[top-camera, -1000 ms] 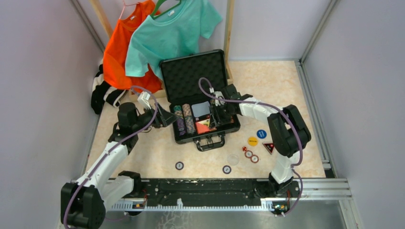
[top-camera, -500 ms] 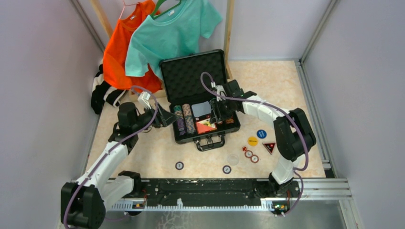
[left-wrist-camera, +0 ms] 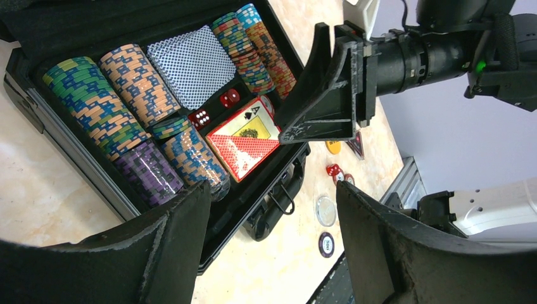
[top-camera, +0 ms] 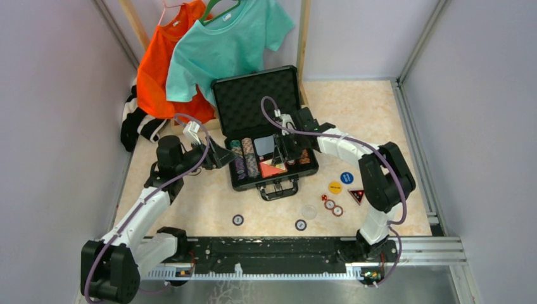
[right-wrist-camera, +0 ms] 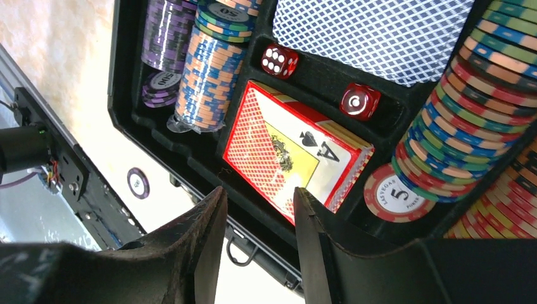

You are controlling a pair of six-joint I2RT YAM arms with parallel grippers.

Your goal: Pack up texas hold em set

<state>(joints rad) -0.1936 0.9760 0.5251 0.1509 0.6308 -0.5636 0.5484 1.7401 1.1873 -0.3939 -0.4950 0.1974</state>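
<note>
The black briefcase [top-camera: 305, 170] lies open mid-table, its foam lid [top-camera: 256, 94] upright. Rows of poker chips [left-wrist-camera: 136, 82] fill it, with a blue-backed deck [left-wrist-camera: 189, 63], two red dice [right-wrist-camera: 280, 61] and the red card box [right-wrist-camera: 288, 152] lying tilted in its slot. My right gripper [right-wrist-camera: 258, 193] hovers open just above the card box's near edge, nothing between its fingers. Left of the case my left gripper [left-wrist-camera: 272, 190] stands wide open and empty, beside the purple chips [left-wrist-camera: 152, 172].
Loose on the table right of the case lie a blue button [top-camera: 346, 178], a yellow button [top-camera: 335, 187], a red die [top-camera: 324, 197] and two red chips [top-camera: 334, 208]. A clear disc [top-camera: 308, 211] and two purple chips [top-camera: 237, 220] sit nearer. Shirts [top-camera: 221, 44] hang behind.
My right gripper has risen a little and shifted slightly back over the card box, its jaws unchanged. The left arm has not moved.
</note>
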